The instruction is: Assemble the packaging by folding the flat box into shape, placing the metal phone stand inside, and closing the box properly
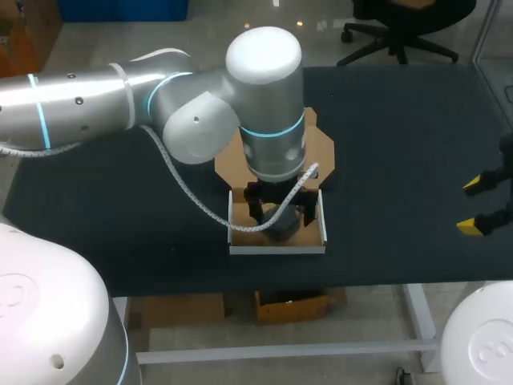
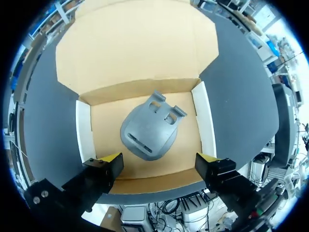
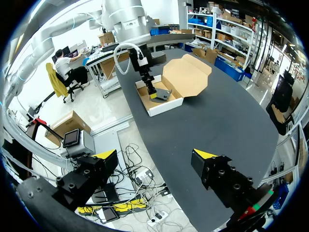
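The box [image 1: 276, 249] stands folded into a white-walled tray mid-table, its brown lid flap [image 1: 325, 148] lying open flat behind it. The grey metal phone stand [image 2: 149, 128] lies flat on the tray's brown floor. My left gripper [image 1: 276, 210] hangs directly over the tray, open; in the left wrist view its yellow fingertips [image 2: 111, 158] stand wide apart above the tray's near wall [image 2: 154, 180], not touching the stand. My right gripper [image 1: 478, 206] is at the table's right edge, open and empty, far from the box [image 3: 161, 107].
The black table [image 1: 401, 160] spreads bare to the right of the box, between it and my right gripper [image 3: 154, 154]. The left arm's white cable [image 1: 192, 196] loops down over the tray. The table's front edge [image 1: 240, 282] lies just below the box.
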